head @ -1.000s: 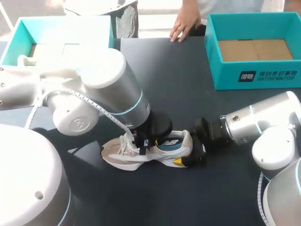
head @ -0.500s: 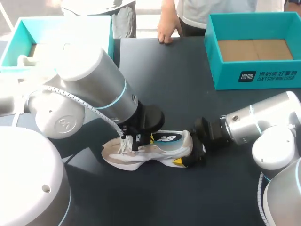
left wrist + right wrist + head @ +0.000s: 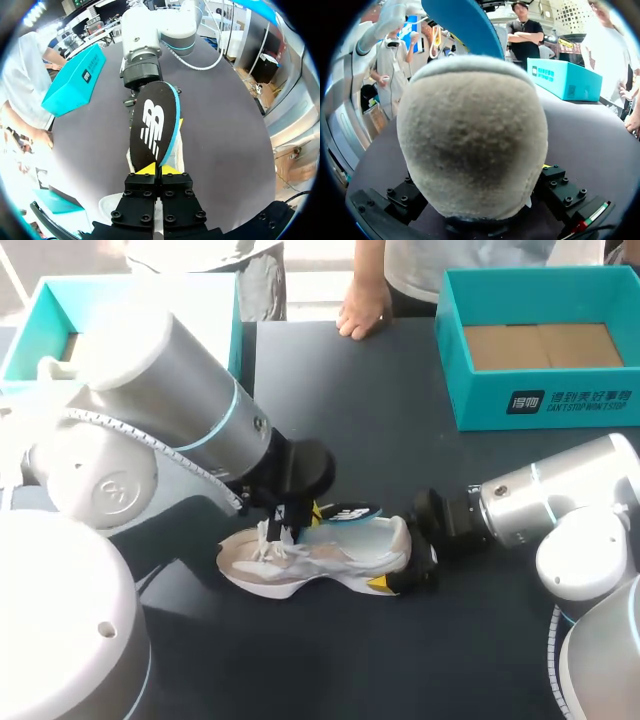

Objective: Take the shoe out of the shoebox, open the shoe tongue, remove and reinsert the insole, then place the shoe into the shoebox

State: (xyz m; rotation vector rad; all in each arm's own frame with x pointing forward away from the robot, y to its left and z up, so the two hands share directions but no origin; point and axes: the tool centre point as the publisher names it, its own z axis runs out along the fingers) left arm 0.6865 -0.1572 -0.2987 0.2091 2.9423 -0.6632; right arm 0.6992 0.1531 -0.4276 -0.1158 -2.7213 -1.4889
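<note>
The left arm is reaching in from the left, bent steeply down over the shoe (image 3: 320,562); the left gripper (image 3: 160,170) is pinching the insole (image 3: 152,125) with its yellow tips closed flat together on one end, the rest slanting up out of the shoe's opening. The shoe is lying on its sole mid-table (image 3: 360,420), toe pointing left. The right arm is stretching in low from the right; the right gripper (image 3: 402,558) is clasping the heel from both sides. A teal shoebox (image 3: 480,390) is sitting at the far right, another box (image 3: 40,315) far left; a person's hand (image 3: 362,312) is resting on the far edge.
</note>
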